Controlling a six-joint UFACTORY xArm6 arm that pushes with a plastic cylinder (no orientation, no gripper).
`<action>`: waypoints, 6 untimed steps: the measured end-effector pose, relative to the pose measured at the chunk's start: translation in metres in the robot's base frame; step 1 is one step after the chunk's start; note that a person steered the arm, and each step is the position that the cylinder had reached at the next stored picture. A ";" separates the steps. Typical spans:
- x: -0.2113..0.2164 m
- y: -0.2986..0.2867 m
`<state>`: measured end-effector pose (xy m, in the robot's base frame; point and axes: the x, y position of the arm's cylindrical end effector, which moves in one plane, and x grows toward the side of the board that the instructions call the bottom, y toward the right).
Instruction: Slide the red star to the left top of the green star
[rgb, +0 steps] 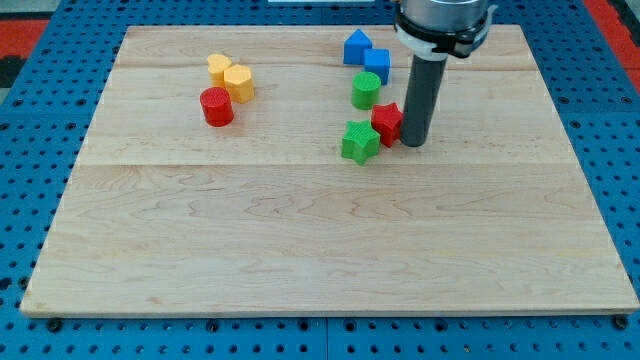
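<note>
The red star (387, 121) lies right of the board's middle, touching the upper right of the green star (359, 141). My tip (414, 142) rests on the board right against the red star's right side. The dark rod rises from there to the view's top. A green round block (366, 90) sits just above the red star.
Two blue blocks (357, 47) (377, 65) sit above the green round block. At the upper left are a red cylinder (216, 106) and two yellow blocks (220, 68) (239, 83). The wooden board (320, 250) lies on a blue pegboard.
</note>
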<state>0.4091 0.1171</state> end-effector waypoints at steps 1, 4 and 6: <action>-0.002 0.015; -0.025 -0.043; -0.050 -0.074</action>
